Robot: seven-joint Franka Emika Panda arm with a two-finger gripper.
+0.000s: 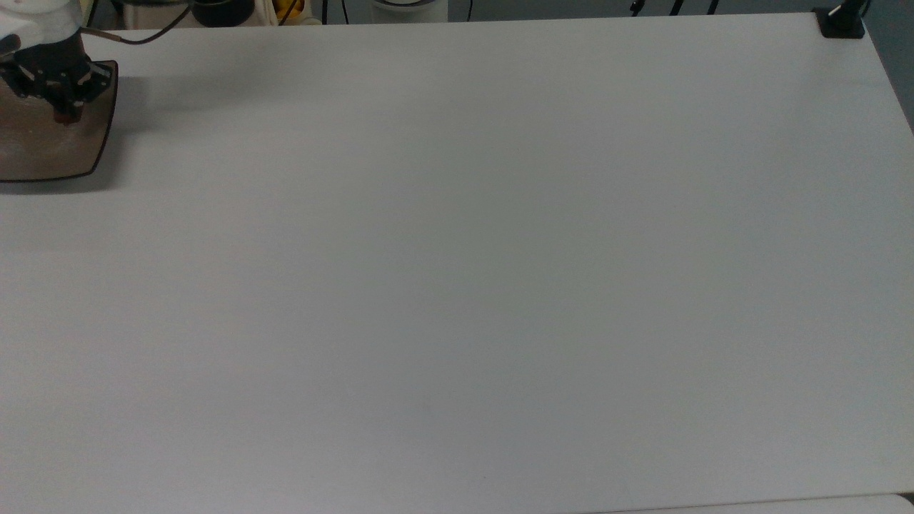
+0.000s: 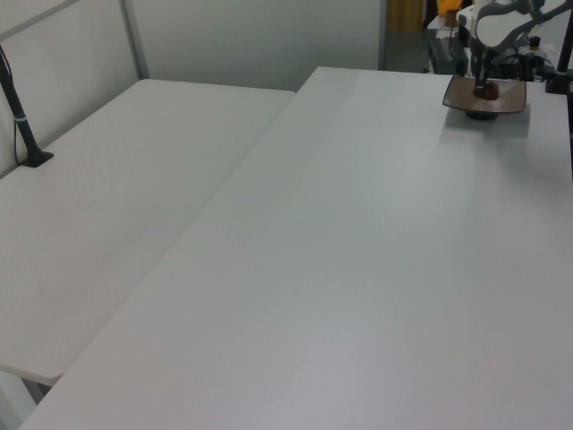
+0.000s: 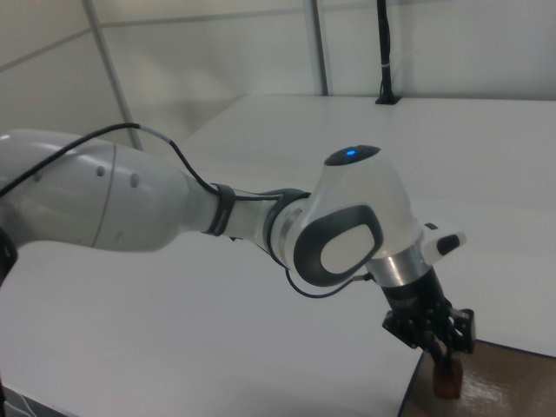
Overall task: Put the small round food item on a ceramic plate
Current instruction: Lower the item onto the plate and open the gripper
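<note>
- We have the gripper (image 1: pixel 66 114) over the ceramic plate (image 1: pixel 43 153), which sits at the top view's far left edge of the white table (image 1: pixel 457 285); its fingers are closed narrowly on the small round food item (image 1: pixel 66 119), a dark red lump pinched at the tips.
- In the right view the small round food item (image 3: pixel 446 380) hangs just above the brown surface of the ceramic plate (image 3: pixel 504 387), close to the rim on the right view's left. We judge that releasing here could let a glossy, rounded piece roll toward that rim and off onto the table.
- We cannot tell how much height remains under the lump. If we open while it is clear of the surface, it may bounce; if we press lower, the fingertips could strike the ceramic.
- The plate is shallow, so its low rim gives little help in stopping a roll.
- The left view puts the gripper (image 2: pixel 484 87) over the plate's middle, so we are unsure how close to the rim it hangs.
</note>
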